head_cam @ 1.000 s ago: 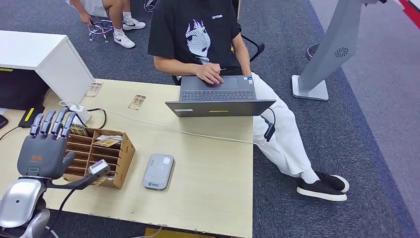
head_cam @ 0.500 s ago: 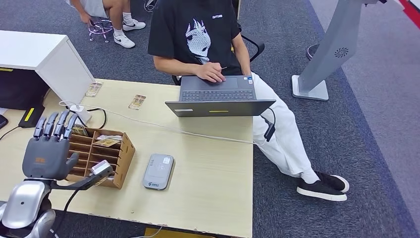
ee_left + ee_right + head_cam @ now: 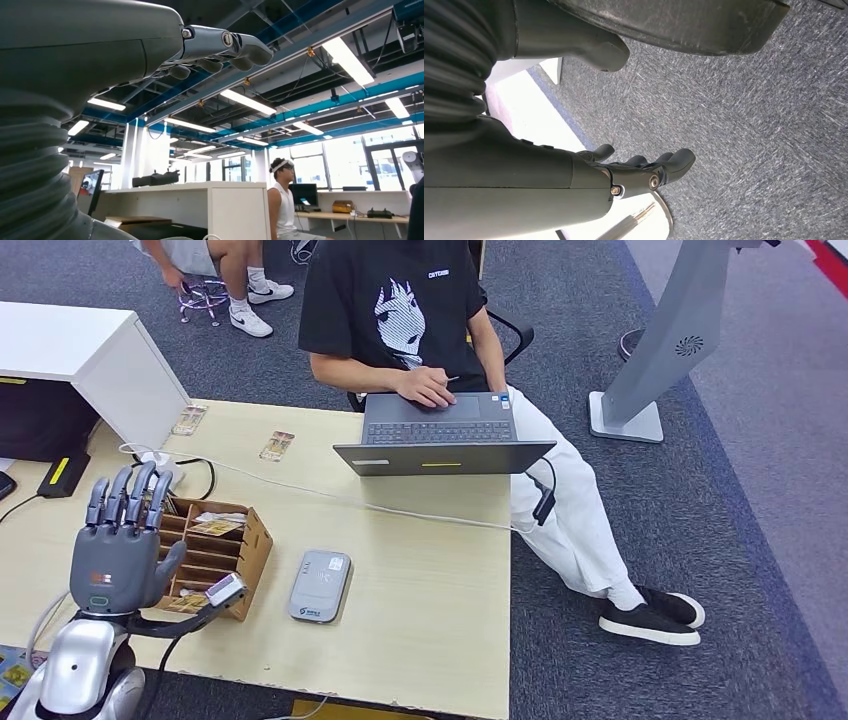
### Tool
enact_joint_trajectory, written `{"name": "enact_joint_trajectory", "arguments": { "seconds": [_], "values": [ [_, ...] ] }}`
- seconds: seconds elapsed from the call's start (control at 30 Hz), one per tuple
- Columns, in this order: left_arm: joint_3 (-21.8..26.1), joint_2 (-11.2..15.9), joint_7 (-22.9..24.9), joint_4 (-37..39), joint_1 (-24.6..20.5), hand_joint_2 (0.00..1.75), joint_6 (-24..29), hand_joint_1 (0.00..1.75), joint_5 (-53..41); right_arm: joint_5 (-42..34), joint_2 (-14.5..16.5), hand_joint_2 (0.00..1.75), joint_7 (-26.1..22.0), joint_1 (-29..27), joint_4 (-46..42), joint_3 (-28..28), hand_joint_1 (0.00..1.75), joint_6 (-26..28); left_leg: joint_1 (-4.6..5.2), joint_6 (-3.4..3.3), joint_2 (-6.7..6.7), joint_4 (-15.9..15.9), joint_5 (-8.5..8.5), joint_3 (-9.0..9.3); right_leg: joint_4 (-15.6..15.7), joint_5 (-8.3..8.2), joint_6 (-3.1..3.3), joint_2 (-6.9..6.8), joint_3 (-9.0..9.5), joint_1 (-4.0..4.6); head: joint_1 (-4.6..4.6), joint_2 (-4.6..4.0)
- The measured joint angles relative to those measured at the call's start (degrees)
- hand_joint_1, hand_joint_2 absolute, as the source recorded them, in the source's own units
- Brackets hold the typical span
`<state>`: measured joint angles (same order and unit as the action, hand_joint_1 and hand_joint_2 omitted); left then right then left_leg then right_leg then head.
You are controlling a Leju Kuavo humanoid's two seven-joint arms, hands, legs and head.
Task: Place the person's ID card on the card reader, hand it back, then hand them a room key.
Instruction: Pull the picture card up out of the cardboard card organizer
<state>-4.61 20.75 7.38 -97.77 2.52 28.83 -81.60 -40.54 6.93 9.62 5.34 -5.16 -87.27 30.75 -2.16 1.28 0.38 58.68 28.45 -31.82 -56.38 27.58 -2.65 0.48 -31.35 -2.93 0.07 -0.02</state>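
Hands empty: our left hand (image 3: 118, 558), fingers spread, hovers over the organiser (image 3: 210, 555) left of the reader (image 3: 320, 585). ID cards (image 3: 277, 446) lie beyond the reader; we should reach low, palm down.

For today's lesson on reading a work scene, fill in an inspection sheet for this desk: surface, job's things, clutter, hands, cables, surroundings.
Surface: pale wooden table, bare at its near right.
Job's things: grey card reader lying flat; wooden card organizer with cards in its slots; two loose cards at the far edge.
Clutter: open laptop, a person typing on it.
Hands: left hand raised, fingers apart, holding nothing; right hand hanging over carpet.
Cables: white cable across the table.
Surroundings: grey carpet, white cabinet.
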Motion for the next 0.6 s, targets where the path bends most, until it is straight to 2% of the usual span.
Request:
{"name": "enact_joint_trajectory", "arguments": {
  "seconds": [0.27,0.43,0.6],
  "values": [
    [0.0,-1.01,-0.68,1.01,-0.07,1.75,0.11,0.0,1.45,-0.07,-0.02,1.75,-0.07,0.0,0.0,0.0,0.0,0.01,0.0,0.0,0.0,0.0,0.0,0.0,0.0,0.0,0.0,0.0,-0.01,0.0,0.0,0.0],
    [-0.02,-1.28,-0.94,1.84,-0.82,1.75,-3.96,0.0,3.23,-0.21,-0.04,1.75,-0.09,0.02,0.0,0.0,0.0,0.02,0.0,0.0,0.0,0.0,0.0,0.0,0.0,0.0,0.0,0.0,-0.01,0.0,0.01,0.0],
    [-0.02,-1.34,-0.89,3.17,-1.38,1.75,-4.87,0.0,4.05,-0.26,-0.06,1.75,-0.15,0.02,0.0,0.0,0.0,0.07,0.0,0.0,0.0,0.0,0.0,0.0,0.0,0.0,0.0,0.01,0.0,0.0,0.01,0.0]
  ]
}}
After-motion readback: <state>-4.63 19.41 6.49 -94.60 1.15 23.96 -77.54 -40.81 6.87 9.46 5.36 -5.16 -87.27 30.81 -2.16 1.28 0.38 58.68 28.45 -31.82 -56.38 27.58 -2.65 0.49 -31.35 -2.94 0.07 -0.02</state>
